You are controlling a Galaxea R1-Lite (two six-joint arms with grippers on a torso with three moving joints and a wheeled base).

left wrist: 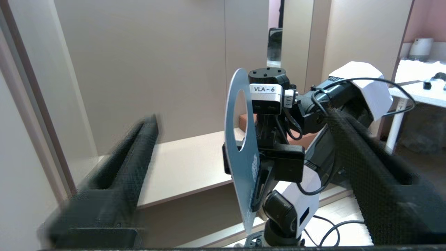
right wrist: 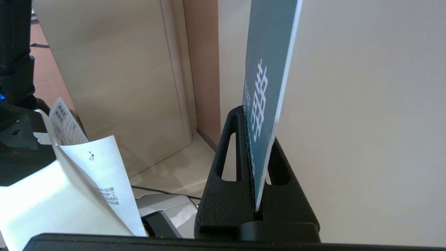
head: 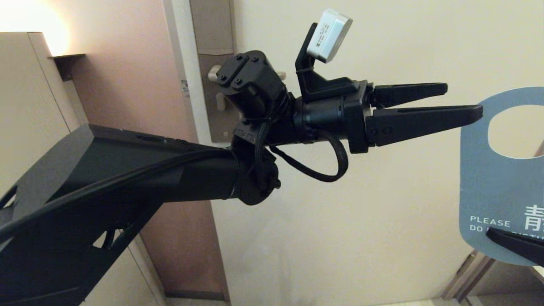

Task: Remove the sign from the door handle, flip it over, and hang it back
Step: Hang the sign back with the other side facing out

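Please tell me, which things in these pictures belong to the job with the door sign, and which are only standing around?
Belonging to the job:
- the sign, blue face toward the head camera
- the right gripper, shut on its lower end
- the left gripper, open, reaching toward it

Only around:
- a printed paper sheet
- a white table

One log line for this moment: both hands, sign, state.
right hand: shut on sign, lower end, blue face to head view | left hand: open, tips at sign's upper edge | sign: off handle, upright
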